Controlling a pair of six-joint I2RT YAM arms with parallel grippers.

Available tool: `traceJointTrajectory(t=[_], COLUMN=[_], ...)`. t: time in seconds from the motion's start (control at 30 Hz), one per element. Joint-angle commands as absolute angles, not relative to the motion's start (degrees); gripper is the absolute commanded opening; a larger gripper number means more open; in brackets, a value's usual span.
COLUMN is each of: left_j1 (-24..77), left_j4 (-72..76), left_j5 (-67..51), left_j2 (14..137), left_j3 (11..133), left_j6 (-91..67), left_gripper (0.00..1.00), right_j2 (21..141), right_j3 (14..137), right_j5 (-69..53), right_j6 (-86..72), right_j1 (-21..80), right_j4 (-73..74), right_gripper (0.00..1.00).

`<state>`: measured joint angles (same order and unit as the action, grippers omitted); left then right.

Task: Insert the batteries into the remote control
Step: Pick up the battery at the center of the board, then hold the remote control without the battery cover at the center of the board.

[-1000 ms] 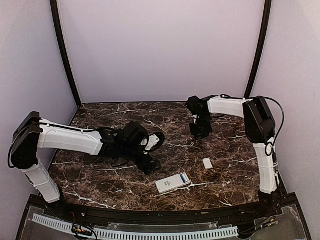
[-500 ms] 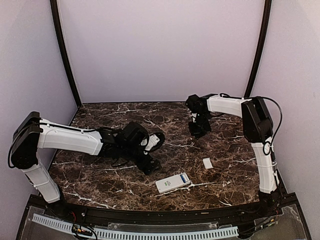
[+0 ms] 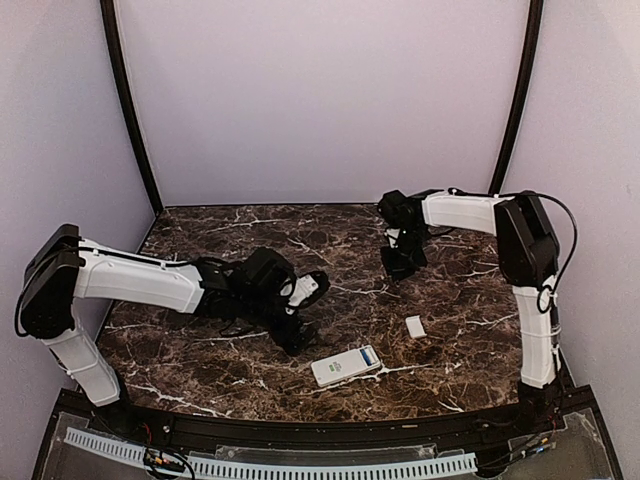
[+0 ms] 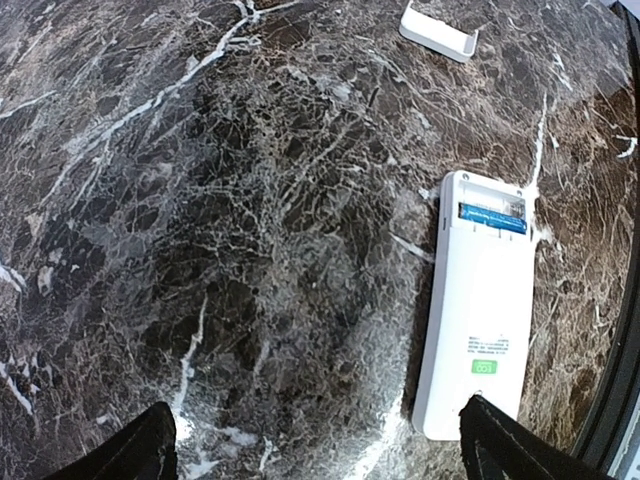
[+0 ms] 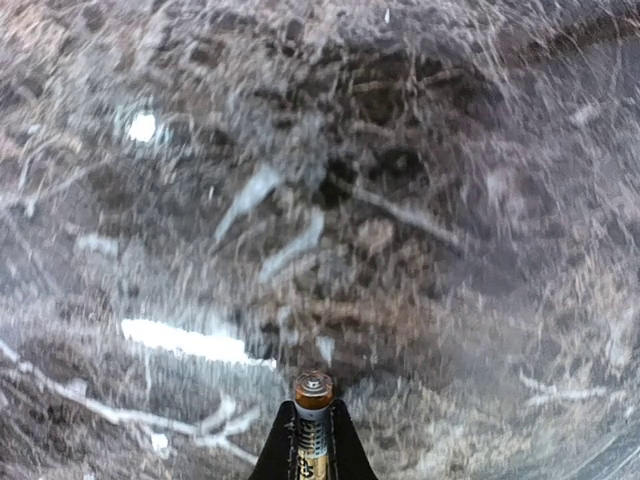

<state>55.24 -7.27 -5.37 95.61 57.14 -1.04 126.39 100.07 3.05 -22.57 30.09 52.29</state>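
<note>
The white remote control [image 3: 346,366] lies back side up near the front edge, its battery bay open at the right end with one blue battery [image 3: 370,355] in it. In the left wrist view the remote [image 4: 480,320] and that battery [image 4: 492,218] lie just right of centre. My left gripper [image 3: 297,334] is open and empty, low over the table just left of the remote; its right fingertip [image 4: 500,448] is at the remote's near end. My right gripper [image 3: 403,262], at the back right, is shut on a second battery [image 5: 313,400], whose copper-coloured tip pokes out between the fingers.
The small white cover plate [image 3: 415,326] lies on the dark marble table [image 3: 200,350] right of the remote and behind it; it also shows in the left wrist view [image 4: 438,28]. Black frame posts and pale walls close in the table.
The right arm has shifted slightly at the back while holding its battery. The left gripper has drifted a little toward the front. Remote and cover plate have not moved.
</note>
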Motion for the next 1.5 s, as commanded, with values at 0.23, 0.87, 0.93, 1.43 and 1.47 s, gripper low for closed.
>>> traceJointTrajectory(t=[0.23, 0.87, 0.93, 1.43, 1.47], left_j1=[63.04, 67.37, 67.65, 67.76, 67.76], left_j4=[-3.86, 3.74, 3.74, 5.25, 5.08], left_j5=[-3.82, -4.86, -5.13, -5.26, -5.34], left_j2=[89.25, 93.43, 93.89, 92.01, 92.59], left_j3=[50.15, 44.47, 44.70, 45.72, 45.80], left_j6=[6.71, 5.77, 6.15, 7.12, 7.21], left_gripper=[0.97, 0.99, 0.99, 0.99, 0.99], right_j2=[96.70, 65.50, 65.18, 60.77, 60.78], right_j3=[72.90, 32.22, 31.72, 38.97, 39.48], right_j5=[-9.08, -21.48, -22.29, -27.18, -26.48], right_j6=[-17.21, -9.40, -8.58, -6.89, -7.43], right_j1=[39.69, 51.32, 51.41, 51.51, 51.55], right_j4=[27.93, -19.17, -19.99, -17.77, -17.33], right_gripper=[0.00, 0.00, 0.00, 0.00, 0.00])
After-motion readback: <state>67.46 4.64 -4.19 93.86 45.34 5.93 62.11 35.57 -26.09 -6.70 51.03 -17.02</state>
